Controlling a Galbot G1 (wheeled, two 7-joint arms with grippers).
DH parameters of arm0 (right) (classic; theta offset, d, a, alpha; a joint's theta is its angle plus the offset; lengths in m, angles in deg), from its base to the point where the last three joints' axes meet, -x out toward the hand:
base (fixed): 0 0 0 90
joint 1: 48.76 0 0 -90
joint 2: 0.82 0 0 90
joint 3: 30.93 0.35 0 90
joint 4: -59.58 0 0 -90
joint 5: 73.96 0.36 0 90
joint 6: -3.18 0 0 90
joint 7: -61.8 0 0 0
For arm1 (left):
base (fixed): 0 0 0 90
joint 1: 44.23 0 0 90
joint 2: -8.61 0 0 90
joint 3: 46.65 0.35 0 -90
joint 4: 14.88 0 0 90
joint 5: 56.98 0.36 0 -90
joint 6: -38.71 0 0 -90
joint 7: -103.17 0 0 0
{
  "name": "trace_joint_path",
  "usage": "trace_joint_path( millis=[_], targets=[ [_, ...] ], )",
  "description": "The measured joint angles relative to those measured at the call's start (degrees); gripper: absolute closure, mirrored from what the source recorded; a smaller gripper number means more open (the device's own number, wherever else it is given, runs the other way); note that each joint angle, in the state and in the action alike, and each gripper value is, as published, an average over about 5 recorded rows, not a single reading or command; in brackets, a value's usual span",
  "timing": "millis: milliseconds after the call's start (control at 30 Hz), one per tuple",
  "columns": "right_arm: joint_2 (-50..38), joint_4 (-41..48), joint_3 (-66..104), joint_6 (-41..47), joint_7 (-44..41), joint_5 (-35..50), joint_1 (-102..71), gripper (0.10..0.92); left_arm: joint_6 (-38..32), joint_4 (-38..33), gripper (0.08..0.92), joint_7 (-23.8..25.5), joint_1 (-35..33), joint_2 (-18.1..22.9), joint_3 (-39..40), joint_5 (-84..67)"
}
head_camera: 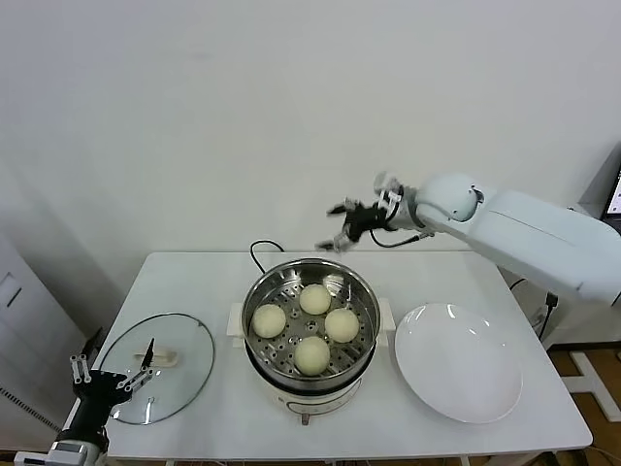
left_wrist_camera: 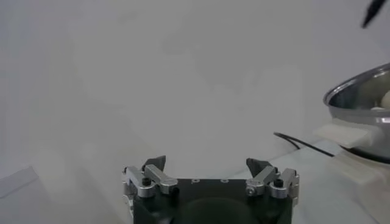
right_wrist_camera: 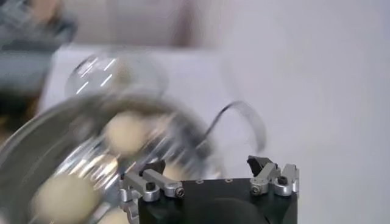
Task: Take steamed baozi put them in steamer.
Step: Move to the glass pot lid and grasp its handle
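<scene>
A: Head view, left to right. State the left gripper [head_camera: 112, 369].

B: It is held well above the table's [head_camera: 194, 282] front left corner, just beside the glass lid [head_camera: 160, 367]. Fingers are spread with nothing between them; the left wrist view confirms both fingertips [left_wrist_camera: 155, 163] stand apart over bare background.

A: Lid position?

B: Flat on the table, left of the steamer [head_camera: 310, 335], knob upward. Lid and steamer are near each other but apart.

A: Steamer contents?

B: Four baozi [head_camera: 312, 354] rest on the perforated tray: one toward the rear, one left, one right, one front. The right and rear ones sit close together. A black cord [head_camera: 260, 254] runs from behind the pot.

A: Right gripper [head_camera: 344, 225]?

B: It is raised above the steamer's rear rim, clear of the pot, with the arm reaching in from the right. Fingers are spread and carry nothing. The right wrist view shows the fingertips [right_wrist_camera: 259, 163] apart, with the blurred steamer and baozi below.

A: Farthest right?

B: A white plate [head_camera: 461, 364] lies on the table beside the steamer, not touching it.
</scene>
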Motion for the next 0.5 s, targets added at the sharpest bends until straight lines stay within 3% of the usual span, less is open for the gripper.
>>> trace_joint_path(
  millis=[233, 500],
  targets=[
    [0.0, 0.6, 24.6, -7.1, 15.5, -0.6, -20.7, 0.203, 0.3, -0.8, 0.177, -0.7, 0.1, -0.1, 0.8, 0.6],
    [1.9, -4.7, 52.2, -11.1, 23.4, -5.1, -48.4, 0.203, 0.3, -0.3, 0.177, -1.5, 0.8, -1.0, 0.8, 1.1]
  ],
)
